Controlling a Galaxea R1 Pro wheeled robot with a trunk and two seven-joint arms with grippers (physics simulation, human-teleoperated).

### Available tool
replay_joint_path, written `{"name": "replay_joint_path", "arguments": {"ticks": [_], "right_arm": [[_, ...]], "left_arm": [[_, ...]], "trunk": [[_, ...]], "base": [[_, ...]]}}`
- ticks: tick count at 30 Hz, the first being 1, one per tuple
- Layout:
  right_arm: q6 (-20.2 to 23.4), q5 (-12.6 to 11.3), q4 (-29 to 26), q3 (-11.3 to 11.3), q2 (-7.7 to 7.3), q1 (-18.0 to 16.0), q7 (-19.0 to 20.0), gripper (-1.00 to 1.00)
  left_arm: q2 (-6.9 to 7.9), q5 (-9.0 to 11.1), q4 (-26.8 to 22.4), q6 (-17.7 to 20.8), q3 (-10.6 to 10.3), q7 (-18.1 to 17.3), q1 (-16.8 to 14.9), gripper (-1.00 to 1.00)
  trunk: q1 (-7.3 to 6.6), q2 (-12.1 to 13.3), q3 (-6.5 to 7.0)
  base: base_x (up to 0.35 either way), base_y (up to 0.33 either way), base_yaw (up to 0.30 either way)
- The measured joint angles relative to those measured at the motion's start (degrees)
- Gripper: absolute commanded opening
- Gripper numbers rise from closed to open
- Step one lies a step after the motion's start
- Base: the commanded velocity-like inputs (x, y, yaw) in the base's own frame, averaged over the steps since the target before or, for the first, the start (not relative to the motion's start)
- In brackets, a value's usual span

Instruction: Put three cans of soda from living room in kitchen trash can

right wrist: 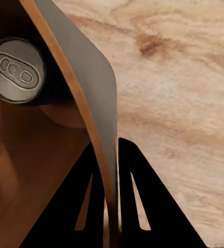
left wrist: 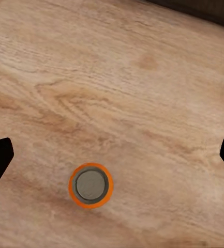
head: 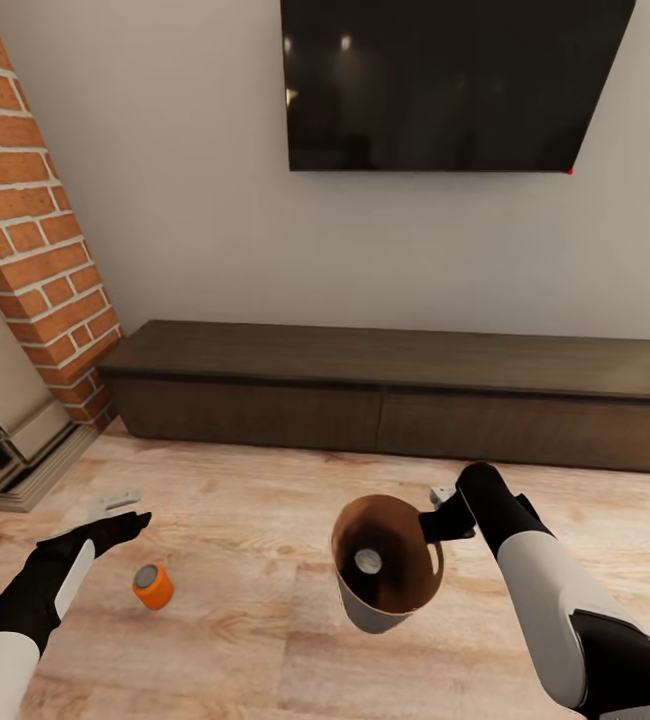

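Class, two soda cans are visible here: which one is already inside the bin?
The can showing only its silver top, standing in the brown-lined bin held by the right gripper. The orange can stands on the floor.

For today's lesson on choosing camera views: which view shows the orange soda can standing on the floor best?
The left wrist view: the orange soda can is seen straight down on its top, large and unblocked on the wood floor. The head view shows it smaller, upright beside the left end effector.

Orange soda can [head: 152, 586], grey top; bin [head: 370, 612] grey outside, brown inside.
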Motion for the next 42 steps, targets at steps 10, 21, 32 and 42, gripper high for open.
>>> {"name": "replay_joint_path", "arguments": {"ticks": [10, 21, 32, 42], "right_arm": [[0.68, 0.31, -0.05, -0.03, -1.60, -0.32, -0.14, -1.00], [0.59, 0.54, -0.04, -0.08, -3.48, -0.35, -0.20, -1.00], [0.79, -0.22, -0.04, -0.13, -3.89, -0.40, -0.15, -1.00], [0.97, -0.93, 0.11, -0.17, -5.49, -2.57, -0.03, -1.00]], "left_arm": [[0.02, -0.19, 1.47, 0.55, -0.07, -2.73, -0.07, 1.00], [0.07, -0.32, 2.99, 0.59, -0.15, -6.47, -0.08, 1.00], [-0.02, -0.35, 3.04, 1.48, -0.23, -6.92, -0.06, 1.00], [-0.42, -0.51, 11.40, 2.90, -1.77, -6.61, -0.25, 1.00]], "trunk": [[0.00, 0.00, 0.00], [0.00, 0.00, 0.23], [0.00, 0.00, 0.71], [0.00, 0.00, 0.84]], "base": [[0.271, 0.135, 0.000], [0.054, 0.296, -0.127], [0.001, 0.318, -0.225], [0.041, 0.193, -0.098]]}}
